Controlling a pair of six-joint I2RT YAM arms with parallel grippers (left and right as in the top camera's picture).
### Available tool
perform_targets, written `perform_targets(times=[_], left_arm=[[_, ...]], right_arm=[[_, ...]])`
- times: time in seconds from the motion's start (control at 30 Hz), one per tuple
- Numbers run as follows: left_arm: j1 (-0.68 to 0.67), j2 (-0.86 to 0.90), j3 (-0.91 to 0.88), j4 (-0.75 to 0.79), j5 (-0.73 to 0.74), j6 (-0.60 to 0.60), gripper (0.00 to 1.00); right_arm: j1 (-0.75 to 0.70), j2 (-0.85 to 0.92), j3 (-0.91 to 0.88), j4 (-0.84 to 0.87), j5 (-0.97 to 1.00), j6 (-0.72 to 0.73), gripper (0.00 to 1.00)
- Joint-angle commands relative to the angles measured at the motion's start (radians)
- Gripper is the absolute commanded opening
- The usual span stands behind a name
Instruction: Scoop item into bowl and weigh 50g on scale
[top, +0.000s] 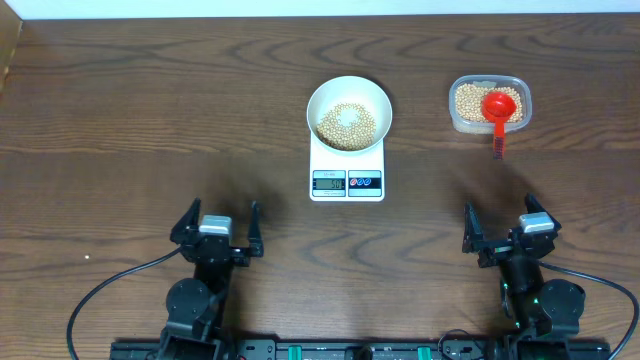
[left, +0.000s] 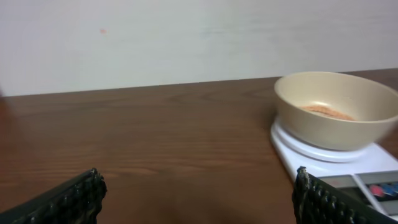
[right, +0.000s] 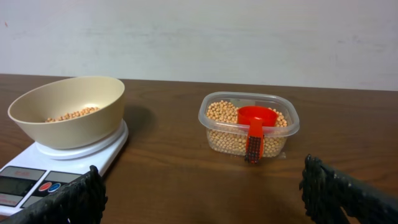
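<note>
Two grippers at near edge of table (top: 150, 120), both wide open, nothing held. Left gripper (top: 217, 226) near-left, well apart from scale (top: 347, 170); right gripper (top: 508, 228) near-right, near side of tub (top: 489, 104), not touching it. Bowl (top: 349, 113) on scale, table centre, far part of platform covered, display and red and blue buttons showing on near edge. Digits unreadable. Beans (top: 346, 126) piled in bowl bottom, well below rim. More beans in clear tub at far right, well apart from scale. Red scoop (top: 498, 110) resting in tub on beans, cup up, handle hanging over near rim.

Left wrist view: fingertips (left: 68, 199) at lower corners, spread wide, bare wood between; bowl (left: 336, 111) and scale (left: 348, 158) at right, a few beans (left: 326, 112) visible inside.

Right wrist view: fingertips (right: 336, 193) spread at bottom corners; bowl (right: 69, 111) on scale (right: 62, 158) at left, beans (right: 74, 114) low inside; tub (right: 249, 124) centre, scoop (right: 256, 121) lying on beans, ridged handle draped over near wall.
</note>
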Motion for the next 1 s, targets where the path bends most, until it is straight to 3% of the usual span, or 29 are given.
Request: perform_targets(times=[0.0,0.33,0.97], left_arm=[[0.076,-0.01,-0.011,-0.05,-0.026,0.04,0.98],[0.226,-0.01,-0.011,-0.049,-0.029,0.039,0.98],[0.232,-0.007,-0.011,-0.049,-0.029,0.038,0.98]], right_arm=[[0.006,-0.007,-0.003,-0.003,0.001,0.011,0.99],[0.006,-0.007,-0.003,-0.003,0.001,0.01,0.99],[0.006,-0.007,-0.003,-0.003,0.001,0.01,0.99]])
